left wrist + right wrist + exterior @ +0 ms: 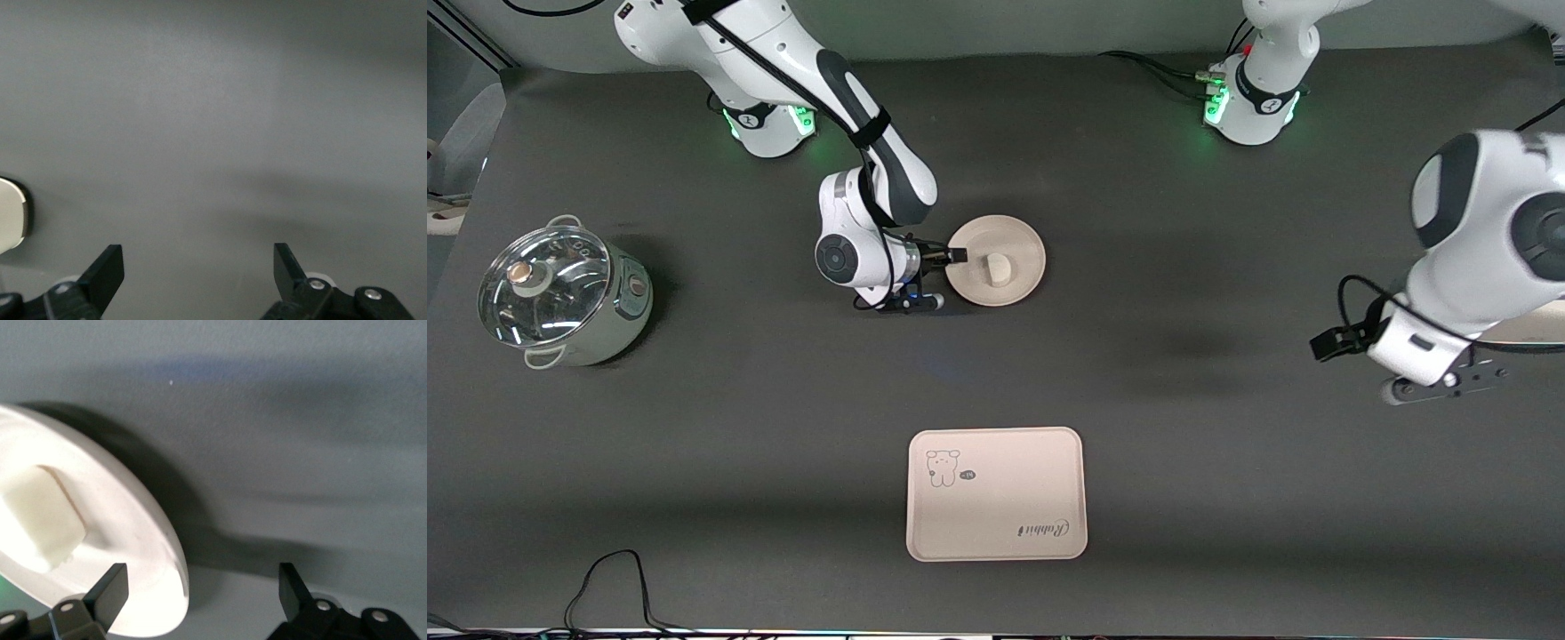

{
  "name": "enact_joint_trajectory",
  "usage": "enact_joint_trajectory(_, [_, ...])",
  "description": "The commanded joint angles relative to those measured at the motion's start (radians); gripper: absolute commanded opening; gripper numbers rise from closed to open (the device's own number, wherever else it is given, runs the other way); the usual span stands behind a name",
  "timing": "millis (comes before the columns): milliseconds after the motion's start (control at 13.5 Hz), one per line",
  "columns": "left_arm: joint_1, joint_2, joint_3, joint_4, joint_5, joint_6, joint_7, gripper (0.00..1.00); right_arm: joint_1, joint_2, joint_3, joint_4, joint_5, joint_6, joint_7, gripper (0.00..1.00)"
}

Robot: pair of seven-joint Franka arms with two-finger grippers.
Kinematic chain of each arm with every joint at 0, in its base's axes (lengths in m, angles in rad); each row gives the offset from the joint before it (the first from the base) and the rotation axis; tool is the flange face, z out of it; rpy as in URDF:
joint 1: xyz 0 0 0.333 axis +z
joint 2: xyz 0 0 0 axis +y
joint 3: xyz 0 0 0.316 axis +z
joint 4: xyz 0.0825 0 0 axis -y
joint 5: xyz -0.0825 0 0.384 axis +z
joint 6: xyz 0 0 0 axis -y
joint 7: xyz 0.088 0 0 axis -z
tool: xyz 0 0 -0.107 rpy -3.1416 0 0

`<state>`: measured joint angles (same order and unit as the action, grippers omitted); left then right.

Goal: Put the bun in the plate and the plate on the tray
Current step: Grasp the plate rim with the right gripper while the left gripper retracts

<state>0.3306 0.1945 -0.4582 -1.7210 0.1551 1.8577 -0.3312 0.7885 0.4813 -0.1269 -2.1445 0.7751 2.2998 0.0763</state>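
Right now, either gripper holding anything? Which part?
Nothing held. Right gripper open at the plate rim, not closed on it; left gripper open over bare table.

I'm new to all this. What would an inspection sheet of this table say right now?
Surface: dark table, bare between items.
Job's things: bun lies in plate; tray sits nearer the front camera, holding nothing.
Clutter: lidded steel pot at the right arm's end.
Grippers: right gripper open at the plate's rim; left gripper open, moving fast above bare table.
Cables: black cable at the table's near edge.
Surroundings: pale wall behind the table, whitish items off its far left corner.
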Motion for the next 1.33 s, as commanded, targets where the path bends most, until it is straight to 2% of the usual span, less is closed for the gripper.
enact_joint_trajectory(0, [0.073,-0.072,0.009,0.059,-0.083,-0.122,0.145,1.00,0.034,0.003,-0.011,0.018,0.021,0.029,0.030,0.93])
enact_joint_trajectory(148, [0.129,-0.086,0.012,0.078,-0.085,-0.155,0.214,1.00,0.037,0.003,-0.010,0.023,0.021,0.039,0.081,0.81])
enact_joint_trajectory(222, [0.152,-0.089,0.019,0.078,-0.097,-0.158,0.242,1.00,0.047,0.003,-0.010,0.034,0.021,0.039,0.100,0.72])
enact_joint_trajectory(517, [0.159,-0.095,0.032,0.095,-0.131,-0.166,0.250,1.00,0.063,0.016,-0.010,0.032,0.024,0.072,0.129,0.46])
enact_joint_trajectory(665, [0.136,-0.102,0.088,0.095,-0.131,-0.175,0.265,1.00,0.069,0.016,-0.010,0.032,0.030,0.072,0.141,0.14])
enact_joint_trajectory(739, [0.069,-0.106,0.170,0.096,-0.135,-0.193,0.303,1.00,0.074,0.016,-0.010,0.031,0.030,0.072,0.142,0.00])
enact_joint_trajectory(886, [-0.170,-0.125,0.426,0.097,-0.147,-0.204,0.339,1.00,0.075,0.014,-0.010,0.031,0.030,0.072,0.158,0.00])
enact_joint_trajectory(960, [-0.265,-0.133,0.523,0.095,-0.161,-0.206,0.339,1.00,0.072,0.013,-0.010,0.031,0.030,0.072,0.167,0.00])
enact_joint_trajectory(1034, [-0.327,-0.139,0.579,0.093,-0.164,-0.209,0.337,1.00,0.072,0.007,-0.013,0.031,0.030,0.069,0.171,0.00])
enact_joint_trajectory(1108, [-0.350,-0.151,0.596,0.090,-0.164,-0.210,0.337,1.00,0.069,0.002,-0.016,0.031,0.030,0.064,0.171,0.00])
enact_joint_trajectory(1256, [-0.355,-0.178,0.592,0.083,-0.166,-0.238,0.337,1.00,0.057,-0.030,-0.032,0.034,0.029,0.035,0.171,0.00])
